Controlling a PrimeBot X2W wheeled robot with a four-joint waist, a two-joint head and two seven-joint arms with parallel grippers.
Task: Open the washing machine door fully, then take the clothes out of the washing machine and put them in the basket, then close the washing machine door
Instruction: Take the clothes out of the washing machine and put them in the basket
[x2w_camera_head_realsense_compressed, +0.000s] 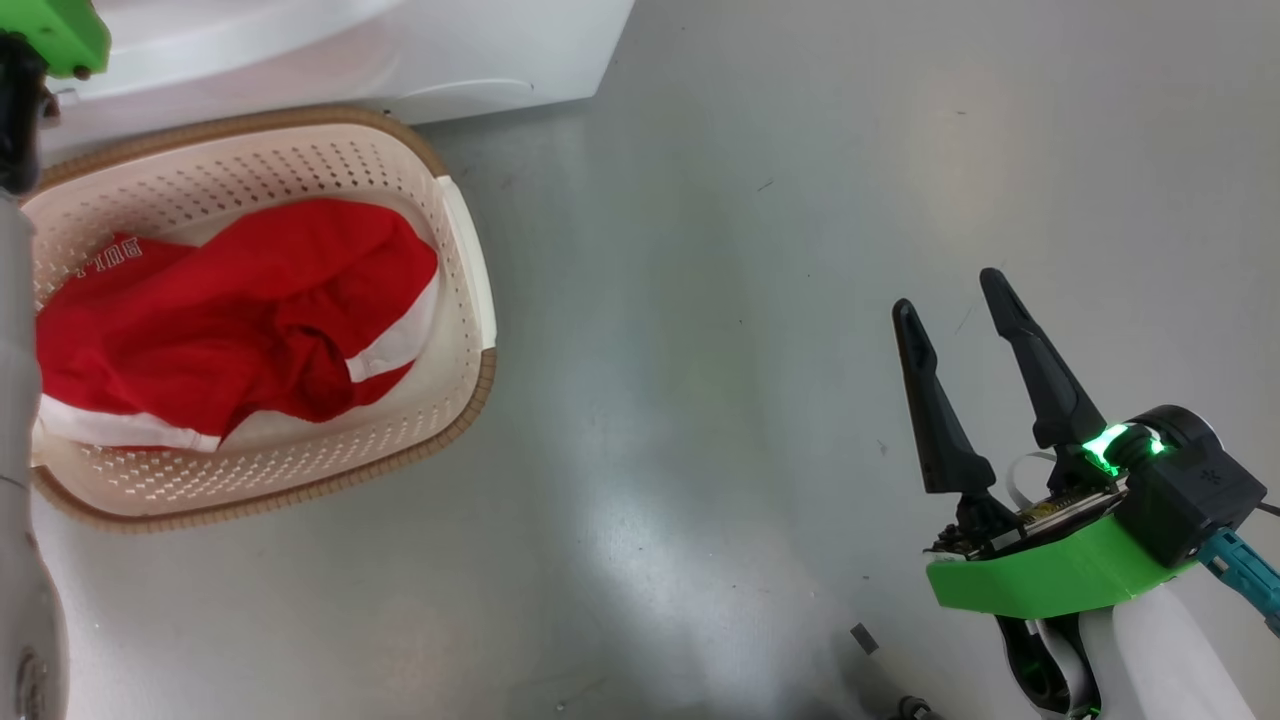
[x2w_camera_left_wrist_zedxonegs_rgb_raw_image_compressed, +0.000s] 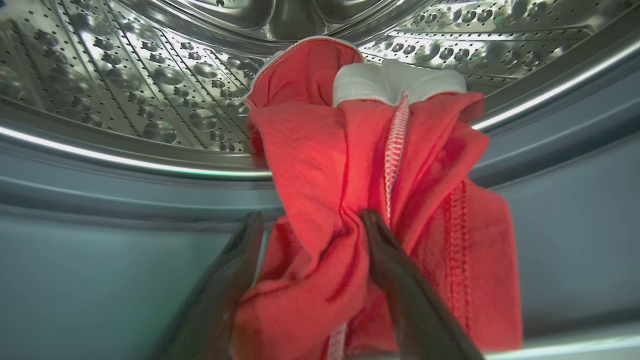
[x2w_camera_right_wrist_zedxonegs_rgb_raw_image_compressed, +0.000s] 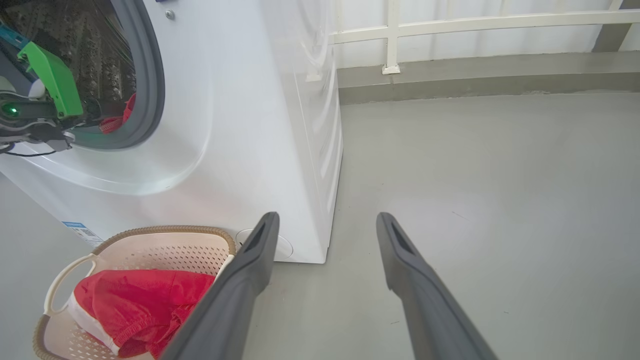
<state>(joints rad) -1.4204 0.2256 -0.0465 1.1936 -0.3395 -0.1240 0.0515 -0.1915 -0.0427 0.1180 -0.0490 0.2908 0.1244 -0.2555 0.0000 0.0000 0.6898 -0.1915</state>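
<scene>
Already one red garment (x2w_camera_head_realsense_compressed: 230, 320) lies crumpled in the basket (x2w_camera_head_realsense_compressed: 487, 380), on the floor beside the washer (x2w_camera_head_realsense_compressed: 350, 50); the right pincer (x2w_camera_head_realsense_compressed: 947, 290) hangs spread over bare floor.

At the left wrist, the left pincer (x2w_camera_left_wrist_zedxonegs_rgb_raw_image_compressed: 311, 216), spread, straddles a fold of a second garment (x2w_camera_left_wrist_zedxonegs_rgb_raw_image_compressed: 320, 150) draped over the drum (x2w_camera_left_wrist_zedxonegs_rgb_raw_image_compressed: 150, 90) lip. It looks limp and light, so it is best pinched at that bunched fold.

From the right wrist, the left arm (x2w_camera_right_wrist_zedxonegs_rgb_raw_image_compressed: 50, 85) reaches into the washer.

Laundry corner: washing machine (x2w_camera_right_wrist_zedxonegs_rgb_raw_image_compressed: 225, 125), basket (x2w_camera_head_realsense_compressed: 250, 170)

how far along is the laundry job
Done: one red garment lies in the basket. In hand: the left tool, open inside the drum, straddles a second red garment. The right tool is open, empty. Left: grip it, move it to the basket, shut the door.
</scene>
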